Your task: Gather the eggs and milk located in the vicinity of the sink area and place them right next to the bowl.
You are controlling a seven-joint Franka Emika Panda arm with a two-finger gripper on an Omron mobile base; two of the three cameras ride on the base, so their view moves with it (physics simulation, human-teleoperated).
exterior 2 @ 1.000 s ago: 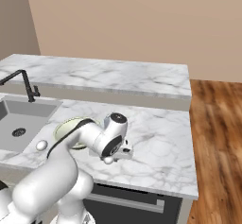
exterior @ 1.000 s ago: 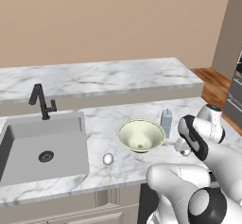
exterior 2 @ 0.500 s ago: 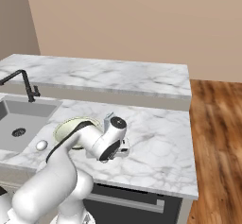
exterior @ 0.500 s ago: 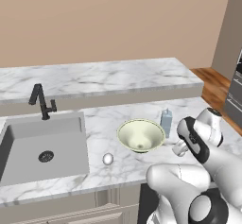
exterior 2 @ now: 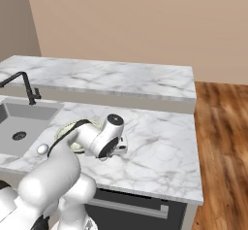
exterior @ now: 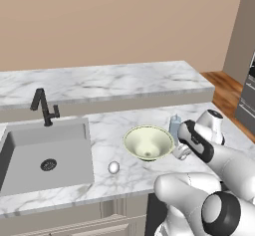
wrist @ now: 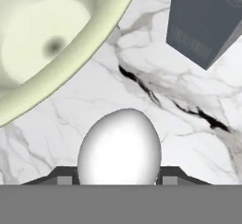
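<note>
In the hand view my gripper (wrist: 118,176) is shut on a glossy white egg (wrist: 119,146), held over the marble counter. The cream-green bowl (wrist: 47,38) lies just up and left of it, and the blue-grey milk carton (wrist: 208,20) stands up and right. From the left base view my gripper (exterior: 181,152) hangs low at the bowl's (exterior: 131,136) right edge, in front of the upright milk (exterior: 175,124). A second egg (exterior: 114,167) rests on the counter between bowl and sink (exterior: 30,145); the right base view shows this egg (exterior 2: 42,149) at the sink's near corner.
A black faucet (exterior: 44,108) stands behind the sink basin. A raised marble ledge (exterior: 114,80) runs along the back of the counter. The counter's right end (exterior 2: 193,185) borders wood floor. A dark appliance (exterior: 248,98) stands at far right.
My gripper has drifted left toward the bowl's right edge, with the egg still in it. The bowl, milk and other egg have not moved.
</note>
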